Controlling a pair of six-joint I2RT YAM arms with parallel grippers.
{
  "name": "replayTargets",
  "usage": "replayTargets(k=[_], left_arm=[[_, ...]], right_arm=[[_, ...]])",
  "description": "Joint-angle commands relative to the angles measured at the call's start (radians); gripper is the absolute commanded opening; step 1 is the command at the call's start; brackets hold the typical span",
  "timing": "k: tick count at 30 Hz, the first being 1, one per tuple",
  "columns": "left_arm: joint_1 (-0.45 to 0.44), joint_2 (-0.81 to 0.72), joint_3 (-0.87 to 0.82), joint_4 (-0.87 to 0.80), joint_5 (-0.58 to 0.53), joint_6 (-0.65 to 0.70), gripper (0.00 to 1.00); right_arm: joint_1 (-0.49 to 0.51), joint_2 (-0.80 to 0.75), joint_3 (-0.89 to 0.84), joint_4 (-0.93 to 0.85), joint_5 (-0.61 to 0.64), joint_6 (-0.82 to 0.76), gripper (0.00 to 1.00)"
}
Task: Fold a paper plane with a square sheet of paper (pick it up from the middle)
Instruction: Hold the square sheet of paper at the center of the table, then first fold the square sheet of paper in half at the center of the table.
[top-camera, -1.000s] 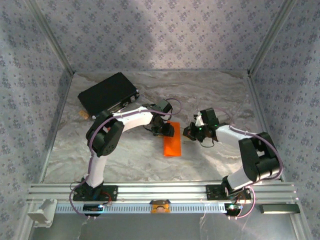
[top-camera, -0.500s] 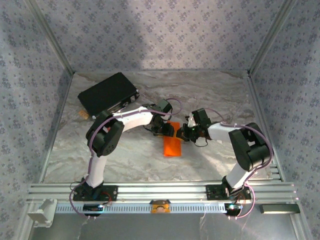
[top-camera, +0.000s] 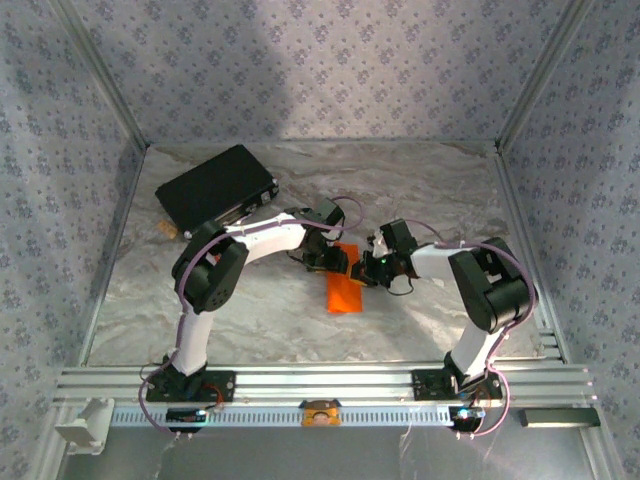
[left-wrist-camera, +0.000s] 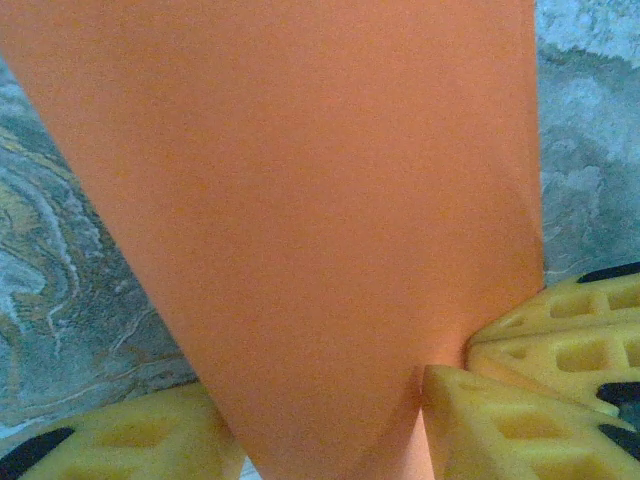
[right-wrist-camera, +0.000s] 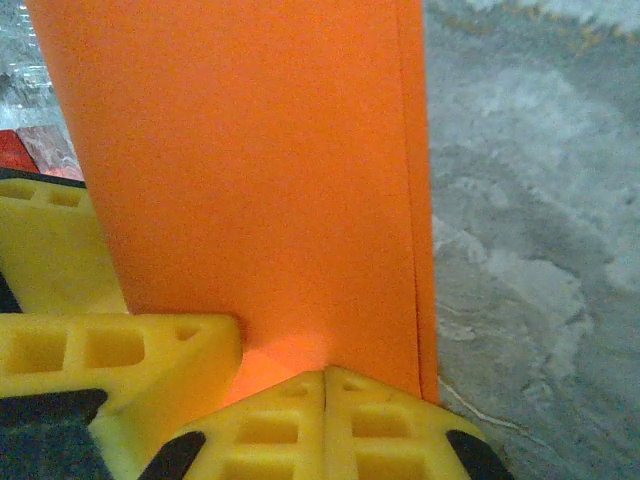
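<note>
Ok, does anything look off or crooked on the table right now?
Nothing damaged or spilled. On the folded orange paper, layers sit slightly offset along one long edge in the right wrist view. The black case sits askew at the far left.

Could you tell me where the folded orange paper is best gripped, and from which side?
Probably the near short end of the folded orange paper: it lies flat and free, while the left gripper and right gripper crowd the middle. Come low from the near side.
</note>
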Motion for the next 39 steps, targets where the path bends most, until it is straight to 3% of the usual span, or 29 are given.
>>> replayTargets(k=[1,9,14,17,22,24,39], left_arm=[[-0.003,0.086,-0.045,-0.001,-0.073,0.009,0.5],[0.036,-0.15,-0.119,0.114,-0.066,-0.101,0.57],[0.086,-0.302,-0.223,0.271,0.01,-0.177,0.59],[0.101,-0.326,-0.252,0.357,0.126,-0.196,0.5],[0.108,-0.294,-0.282,0.459,0.292,-0.239,0.1],[0.111,-0.282,-0.306,0.51,0.335,-0.263,0.0],[0.124,-0.188,-0.375,0.653,0.431,-0.336,0.0]], right_arm=[[0.006,0.039,0.012,-0.117,0.092,-0.054,0.0],[-0.007,0.065,0.11,-0.262,0.114,-0.188,0.0],[-0.022,0.086,0.124,-0.275,0.108,-0.2,0.0],[-0.028,0.089,0.121,-0.272,0.1,-0.2,0.0],[-0.03,0.088,0.117,-0.267,0.104,-0.194,0.0],[-0.03,0.09,0.115,-0.265,0.107,-0.191,0.0],[-0.03,0.091,0.11,-0.259,0.11,-0.183,0.0]])
